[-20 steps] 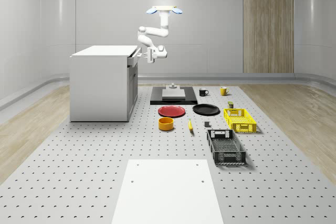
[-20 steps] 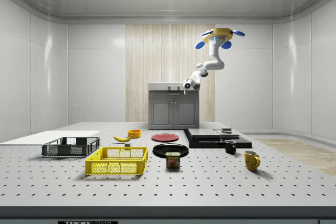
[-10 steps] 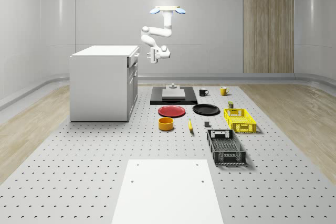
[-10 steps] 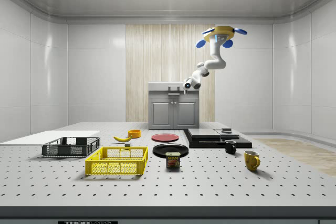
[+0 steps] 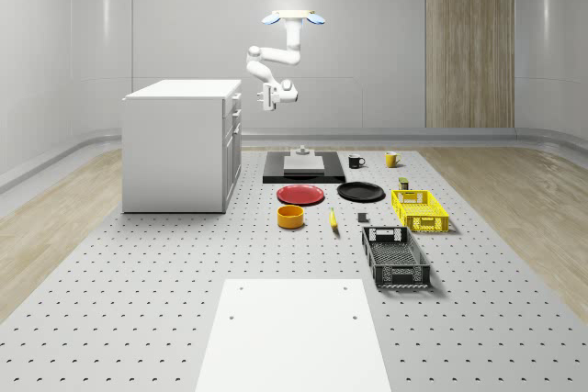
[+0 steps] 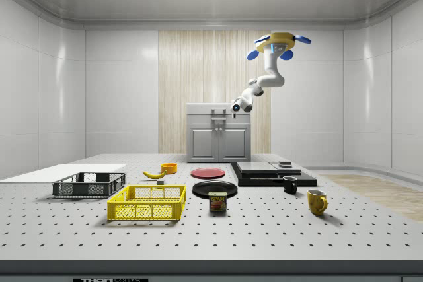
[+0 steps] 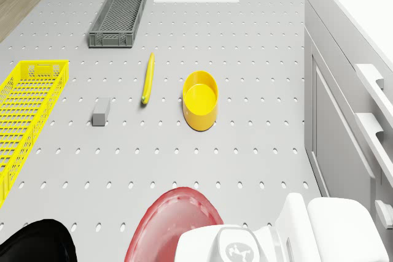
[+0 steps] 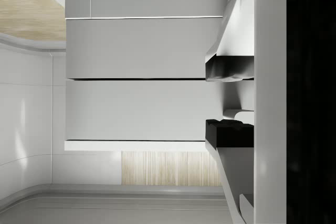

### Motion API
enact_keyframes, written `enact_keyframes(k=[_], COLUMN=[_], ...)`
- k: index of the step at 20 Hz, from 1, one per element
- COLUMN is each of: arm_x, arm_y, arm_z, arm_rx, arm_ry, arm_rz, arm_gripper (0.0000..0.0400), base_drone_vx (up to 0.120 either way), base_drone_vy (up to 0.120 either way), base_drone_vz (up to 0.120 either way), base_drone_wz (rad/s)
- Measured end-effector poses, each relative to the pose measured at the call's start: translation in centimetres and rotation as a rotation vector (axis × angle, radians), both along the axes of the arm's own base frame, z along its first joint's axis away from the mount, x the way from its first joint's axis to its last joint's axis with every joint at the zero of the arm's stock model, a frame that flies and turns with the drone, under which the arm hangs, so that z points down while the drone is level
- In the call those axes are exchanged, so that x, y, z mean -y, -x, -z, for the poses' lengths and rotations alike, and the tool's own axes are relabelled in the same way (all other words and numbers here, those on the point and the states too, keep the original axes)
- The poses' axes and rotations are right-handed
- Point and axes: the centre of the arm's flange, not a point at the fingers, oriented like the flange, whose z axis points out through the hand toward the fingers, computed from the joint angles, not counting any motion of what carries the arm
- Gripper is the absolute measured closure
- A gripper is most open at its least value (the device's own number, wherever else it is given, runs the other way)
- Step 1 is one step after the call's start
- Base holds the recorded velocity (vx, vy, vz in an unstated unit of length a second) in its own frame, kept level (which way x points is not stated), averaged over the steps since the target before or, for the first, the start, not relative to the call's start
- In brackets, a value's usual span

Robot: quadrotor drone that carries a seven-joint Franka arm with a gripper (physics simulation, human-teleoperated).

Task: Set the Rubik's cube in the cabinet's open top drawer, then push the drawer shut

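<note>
The white cabinet [image 5: 177, 146] stands at the whole-scene view's left, and its top drawer [image 5: 233, 100] lies flush with the cabinet front. The drone [image 5: 290, 17] hovers in the air beside the cabinet's front, above the table. Its arm bends down so that the gripper [image 5: 265, 96] points at the top drawer, a short gap away from it. In the wrist view the gripper [image 8: 229, 99] is open with nothing between its dark pads [image 8: 229, 132], facing the flat drawer fronts [image 8: 142, 48]. From the side, the gripper [image 6: 234, 107] hangs level with the cabinet top [image 6: 210, 106].
On the table beyond the cabinet are a yellow bowl [image 7: 201, 99], a banana [image 7: 147, 78], a red plate [image 5: 300, 194], a black plate [image 5: 360, 192], a yellow basket [image 5: 419, 209], a grey crate [image 5: 394, 257], a black slab [image 5: 304, 168], two mugs and a can.
One second ago the top drawer stuck out slightly; now it sits flush. The drone and arm have shifted a little away from the cabinet, toward the whole-scene view's right.
</note>
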Motion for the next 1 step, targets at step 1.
enact_keyframes(k=[1], arm_x=[-0.01], arm_y=[0.0], arm_z=[0.01], arm_rx=[0.0], arm_ry=[0.0], arm_rz=[0.0], arm_gripper=[0.0295], base_drone_vx=[0.0], base_drone_vy=[0.0], base_drone_vz=[0.0], base_drone_wz=[0.0])
